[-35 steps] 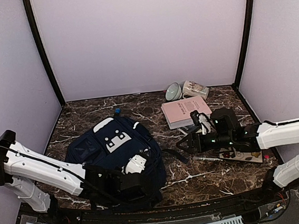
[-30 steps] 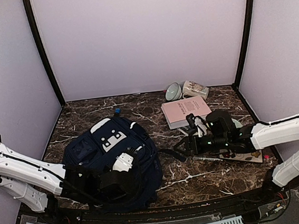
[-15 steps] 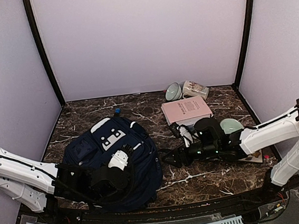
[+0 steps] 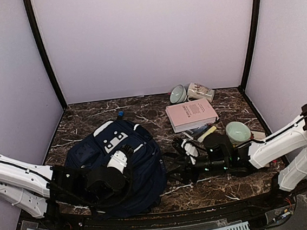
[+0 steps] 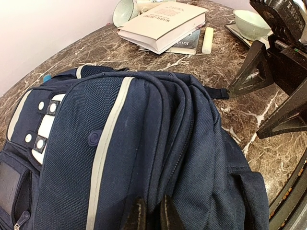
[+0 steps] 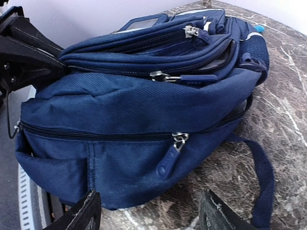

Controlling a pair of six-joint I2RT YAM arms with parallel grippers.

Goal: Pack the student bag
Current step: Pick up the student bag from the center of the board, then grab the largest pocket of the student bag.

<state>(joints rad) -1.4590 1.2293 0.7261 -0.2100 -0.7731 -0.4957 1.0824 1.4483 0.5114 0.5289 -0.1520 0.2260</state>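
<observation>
The student bag [image 4: 110, 146] lies flat at the near left of the table, navy with a white patch and pale stripes. My left gripper [image 4: 125, 152] is on its near part. In the left wrist view the fingertips [image 5: 139, 216] pinch a fold of the student bag [image 5: 120, 143] beside a zip line. My right gripper [image 4: 173, 170] is held above the table at the bag's right side, jaws open. In the right wrist view the right gripper [image 6: 151, 208] frames a blue zip pull [image 6: 168, 163] on the student bag [image 6: 134, 105], a short way off and not touching it.
A pink book [image 4: 191, 114] lies behind the right arm, with a cream stick [image 4: 207, 133] and a green bowl [image 4: 237, 131] near it. Another bowl [image 4: 177, 94] and a mug [image 4: 200, 91] stand at the back wall. A bag strap [image 6: 261, 177] trails on the marble.
My right arm has swung left and down to the bag's right side, uncovering the green bowl. My left arm has lifted a little, still pinching the bag.
</observation>
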